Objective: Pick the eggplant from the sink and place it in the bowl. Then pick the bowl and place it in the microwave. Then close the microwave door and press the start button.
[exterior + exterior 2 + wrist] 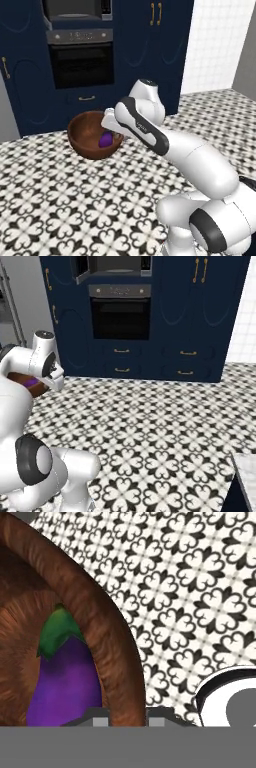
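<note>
While the tool (127, 714) pinches the grainy wooden bowl's (85, 137) rim, a glossy purple eggplant (62, 689) lies inside.

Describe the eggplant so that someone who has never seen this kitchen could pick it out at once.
Start at the tall navy cabinet wall with the built-in black oven. In front of it, above the black-and-white patterned floor, the white robot arm holds a round reddish-brown wooden bowl by its rim. Inside lies the small glossy purple eggplant with a green leafy cap, the only purple thing there.
</note>
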